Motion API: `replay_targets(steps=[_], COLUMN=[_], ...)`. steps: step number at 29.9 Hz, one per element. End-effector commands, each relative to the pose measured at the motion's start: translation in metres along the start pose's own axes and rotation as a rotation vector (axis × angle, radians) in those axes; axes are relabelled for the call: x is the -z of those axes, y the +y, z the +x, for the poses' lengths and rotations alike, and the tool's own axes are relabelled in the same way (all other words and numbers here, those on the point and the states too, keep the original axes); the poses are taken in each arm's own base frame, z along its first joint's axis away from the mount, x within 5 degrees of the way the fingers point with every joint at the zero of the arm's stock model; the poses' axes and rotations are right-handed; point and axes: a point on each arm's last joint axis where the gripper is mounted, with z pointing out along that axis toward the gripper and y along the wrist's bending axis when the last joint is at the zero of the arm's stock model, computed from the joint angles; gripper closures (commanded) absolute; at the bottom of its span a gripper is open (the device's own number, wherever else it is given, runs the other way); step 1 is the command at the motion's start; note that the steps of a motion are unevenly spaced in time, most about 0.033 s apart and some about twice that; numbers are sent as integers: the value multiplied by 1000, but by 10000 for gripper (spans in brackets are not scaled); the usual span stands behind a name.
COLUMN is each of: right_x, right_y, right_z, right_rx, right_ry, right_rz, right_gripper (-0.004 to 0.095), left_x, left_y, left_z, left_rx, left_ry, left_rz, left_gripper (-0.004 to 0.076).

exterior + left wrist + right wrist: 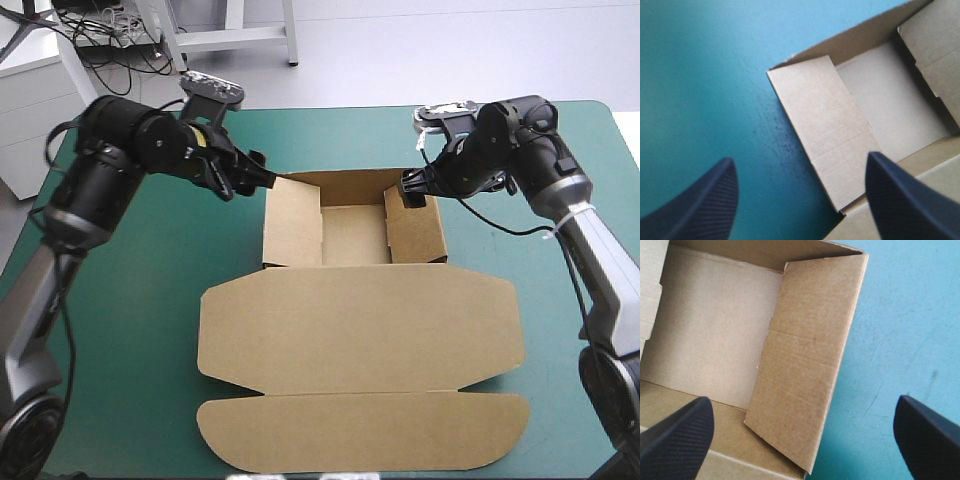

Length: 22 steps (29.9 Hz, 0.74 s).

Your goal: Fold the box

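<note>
**Open brown tray at mid-table, both grippers released at its far corners**

The table with its teal-green cover carries the box, which takes up the middle of the surface and runs almost to the near edge. Its lid lies flat on the cover, a wide panel with a round-cornered flap beyond it toward the near edge. On the far side of the lid stands the open tray, its brown floor bare, with the back wall and both side walls raised.

The left gripper hangs at the tray's far left corner, well above the board and not touching it. In the left wrist view its black fingers stand wide apart and grasp nothing, with the left side wall and bare cover ahead between them.

The right gripper is at the far right corner, over the end of the right side wall. Its fingers are likewise spread and empty, one over the tray, the other over the cover, the wall between them and clear of both
</note>
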Motion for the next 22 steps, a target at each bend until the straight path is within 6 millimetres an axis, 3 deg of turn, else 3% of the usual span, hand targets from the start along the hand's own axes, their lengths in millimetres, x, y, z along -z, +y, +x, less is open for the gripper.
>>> replay_targets(steps=[1,4,6,10,14,22], right_x=[43,45,43,31,14,-38], right_y=[1,2,1,0,-1,-6], right_z=[2,2,2,-2,-5,-10], right_rx=[32,32,32,30,27,18], right_ry=[-101,-105,-100,-87,-52,49], right_rz=[18,18,18,18,18,17], right_gripper=[32,32,32,32,32,32], left_x=[79,118,141,160,145,66], left_y=[-1,-2,-1,0,2,11], left_z=[11,23,33,56,88,176], left_rx=[-57,-118,-146,-148,-148,-109], left_ry=[-153,-242,-295,-313,-217,39], left_rz=[-3,4,-4,-9,-13,-38], left_gripper=[453,701,728,734,734,734])
